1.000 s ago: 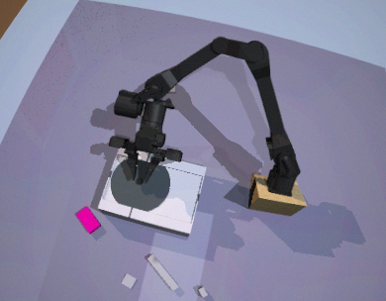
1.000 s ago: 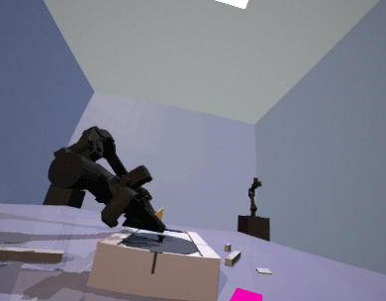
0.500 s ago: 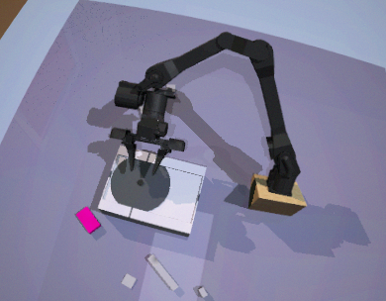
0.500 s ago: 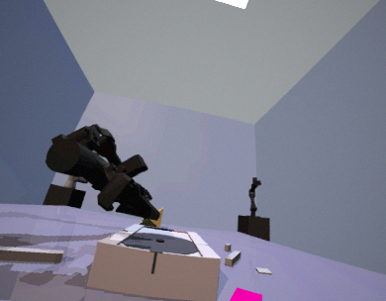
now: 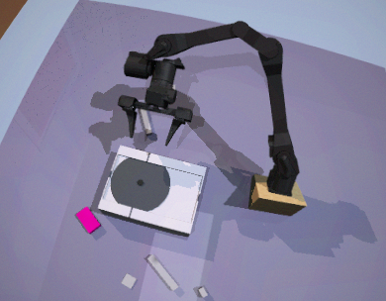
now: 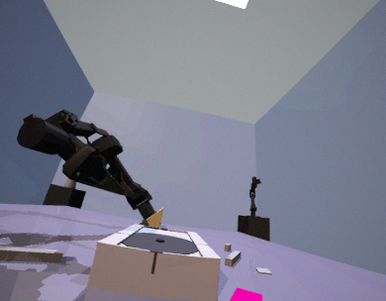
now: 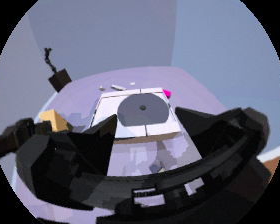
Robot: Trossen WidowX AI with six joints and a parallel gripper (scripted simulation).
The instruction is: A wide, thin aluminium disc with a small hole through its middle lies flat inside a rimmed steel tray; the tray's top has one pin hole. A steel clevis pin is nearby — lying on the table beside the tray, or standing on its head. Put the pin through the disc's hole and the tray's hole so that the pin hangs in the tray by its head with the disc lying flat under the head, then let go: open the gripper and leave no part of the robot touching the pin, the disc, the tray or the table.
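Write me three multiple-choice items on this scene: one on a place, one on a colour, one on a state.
1. Where does the dark disc lie?
A. On the table beside the tray
B. Inside the tray
C. Under the pink block

2. What colour is the small block near the tray's corner?
A. Bright pink
B. Green
C. Yellow

3. How does the gripper stand?
A. Shut on the disc
B. Shut on nothing
C. Open, clear of the tray

1 B: the top view shows it within the tray's rim.
2 A: its bright pink face shows in the top view.
3 C: its fingers stand wide apart, away from the tray, in the top view.
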